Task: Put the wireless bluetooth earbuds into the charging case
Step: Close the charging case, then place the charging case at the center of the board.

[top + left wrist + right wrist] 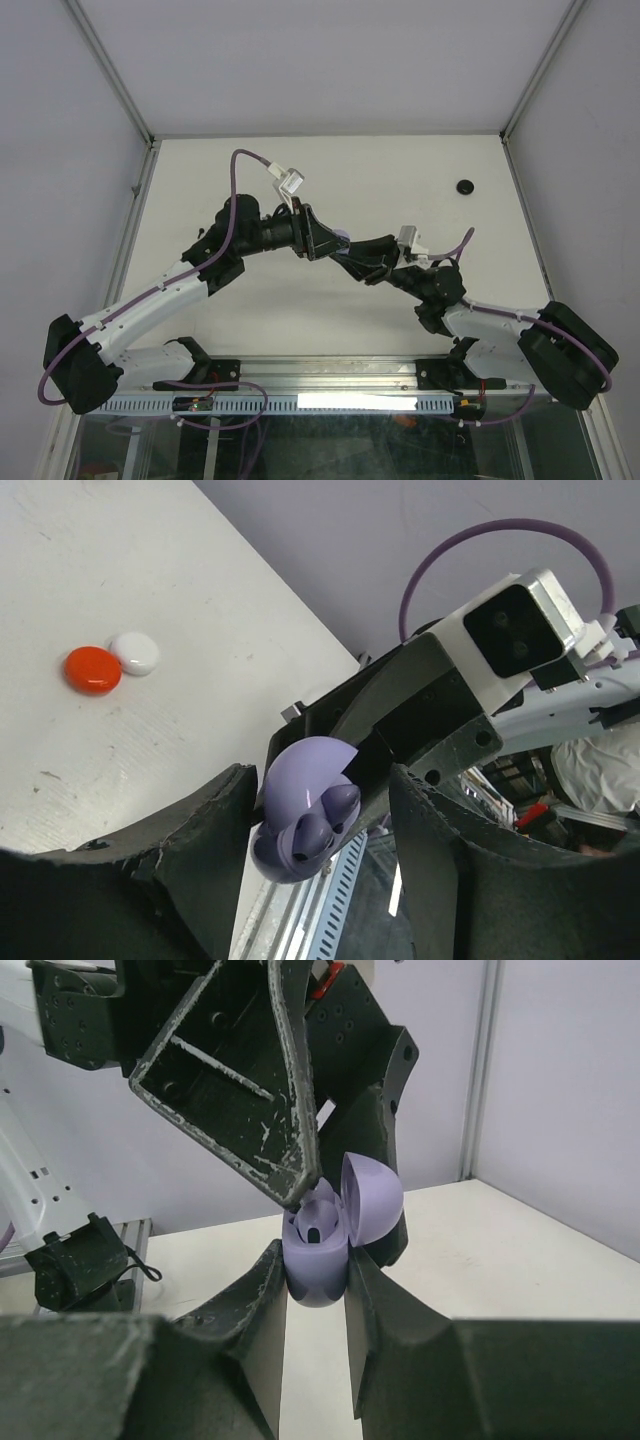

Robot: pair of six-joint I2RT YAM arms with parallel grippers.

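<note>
- right tool (315, 1256) is clenched on the lavender charging case (315, 1278), holding it up off the surface (150, 560), centre of the right wrist view, with the lid (372, 1195) flipped open
- left tool (322, 780) hangs right over the case mouth, jaws apart and not pinching anything I can see; one fingertip looks like it sits right at the rim
- a lavender earbud (315, 1222) is down in the case, but I can't tell if it's fully seated
- red charging case and white charging case touch each other on the surface, upper left of the left wrist view; black charging case sits alone, upper right of the top view
- what worries me: that fingertip is so close it could snag the lid or lever the case out of the pinch
- a half-seated bud could pop out, and since the case is mid-air it'd drop and roll
- closing the lid on a crooked bud would jam it
</note>
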